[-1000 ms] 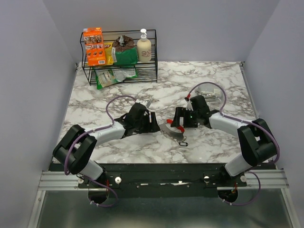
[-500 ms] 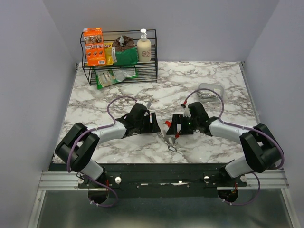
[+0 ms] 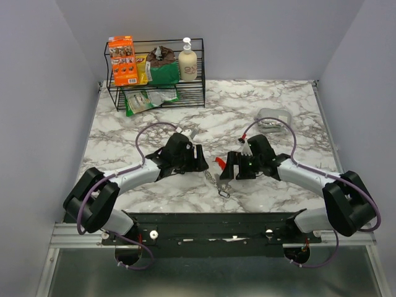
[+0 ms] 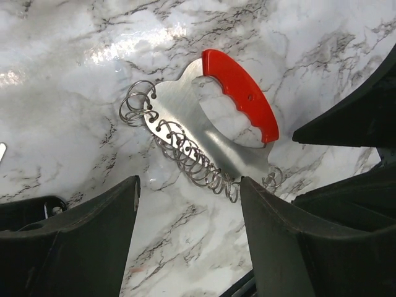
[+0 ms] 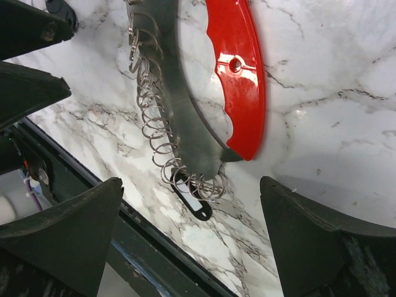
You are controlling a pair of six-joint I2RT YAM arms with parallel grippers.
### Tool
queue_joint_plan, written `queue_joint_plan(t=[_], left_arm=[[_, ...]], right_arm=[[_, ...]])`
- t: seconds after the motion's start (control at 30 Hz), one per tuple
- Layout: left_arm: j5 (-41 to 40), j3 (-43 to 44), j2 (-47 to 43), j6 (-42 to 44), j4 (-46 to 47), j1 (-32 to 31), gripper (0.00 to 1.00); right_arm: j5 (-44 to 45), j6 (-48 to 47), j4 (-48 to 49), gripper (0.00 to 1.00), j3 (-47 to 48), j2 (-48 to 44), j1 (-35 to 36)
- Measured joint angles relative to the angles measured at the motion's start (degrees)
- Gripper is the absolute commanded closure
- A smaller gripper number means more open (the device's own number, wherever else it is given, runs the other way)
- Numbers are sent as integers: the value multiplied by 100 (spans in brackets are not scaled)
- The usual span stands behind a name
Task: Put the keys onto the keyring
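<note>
The keyring (image 3: 216,176) lies flat on the marble between my two grippers. Its red curved side (image 4: 242,94) and gray metal side carrying a row of wire rings (image 4: 189,154) fill the left wrist view. A small dark loop tag (image 5: 192,201) hangs at its end, toward the table's front edge. My left gripper (image 3: 201,162) (image 4: 189,185) stands open just short of the rings, holding nothing. My right gripper (image 3: 228,167) (image 5: 192,182) is open too, its fingers on either side of the tag end without touching it. A tiny black piece, perhaps the keys (image 5: 62,8), peeks beside the left fingers.
A black wire rack (image 3: 158,93) with an orange box, bags and a soap bottle stands at the back left. A clear plastic container (image 3: 274,116) sits at the back right. The table's front edge and black rail (image 5: 93,204) run close by the keyring's tag end.
The keyring has turned and slid left and toward the front edge, now lying between both grippers. My right gripper has drawn nearer; the left arm has edged to the right.
</note>
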Motion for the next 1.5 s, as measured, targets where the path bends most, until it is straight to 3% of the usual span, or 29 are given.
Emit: queue_joint_plan(t=[0.23, 0.57, 1.5], left_arm=[[-214, 0, -367, 170, -111, 2, 26], [-354, 2, -376, 382, -367, 35, 34], [-105, 245, 745, 815, 81, 457, 55]], right_arm=[[94, -129, -138, 0, 352, -48, -2], [90, -264, -284, 0, 446, 66, 0], [-361, -258, -323, 0, 651, 396, 0]])
